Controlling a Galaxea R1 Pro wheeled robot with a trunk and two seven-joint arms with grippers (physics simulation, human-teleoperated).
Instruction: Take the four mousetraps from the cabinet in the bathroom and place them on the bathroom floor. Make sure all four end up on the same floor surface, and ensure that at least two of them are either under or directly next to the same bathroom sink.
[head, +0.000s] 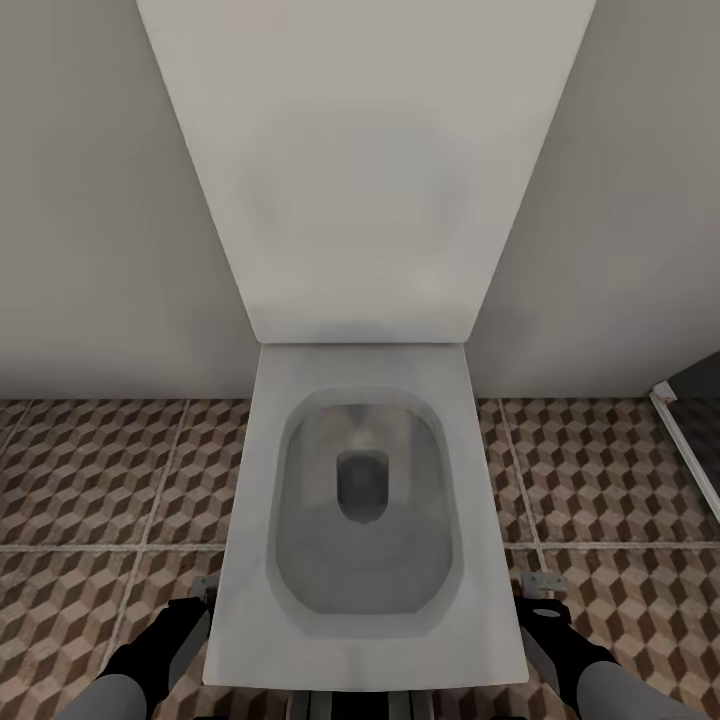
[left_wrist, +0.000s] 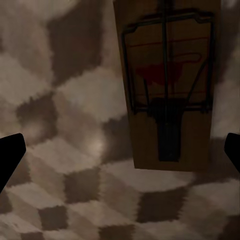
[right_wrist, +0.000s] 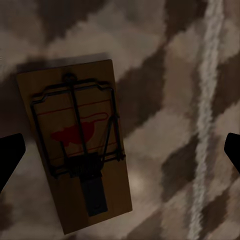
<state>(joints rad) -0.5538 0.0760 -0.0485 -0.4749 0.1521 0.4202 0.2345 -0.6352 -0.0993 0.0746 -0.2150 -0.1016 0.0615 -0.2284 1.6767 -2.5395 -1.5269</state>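
A brown wooden mousetrap (left_wrist: 167, 85) with dark wire parts and a red mark lies flat on the cube-patterned bathroom floor (left_wrist: 60, 100) under my left gripper (left_wrist: 122, 152). That gripper is open, its dark fingertips (left_wrist: 11, 156) wide apart and clear of the board. A second mousetrap (right_wrist: 77, 145) lies on the floor (right_wrist: 165, 100) beneath my open right gripper (right_wrist: 122, 152), beside a light grout line. In the head view the left gripper (head: 200, 600) and right gripper (head: 545, 598) hang low on either side of a toilet. The cabinet and the sink are out of view.
A white toilet (head: 360, 520) with its lid raised stands straight ahead against a pale wall (head: 90, 200). Patterned floor (head: 90, 470) stretches on both sides of it. A white-framed edge (head: 685, 440) shows at the far right.
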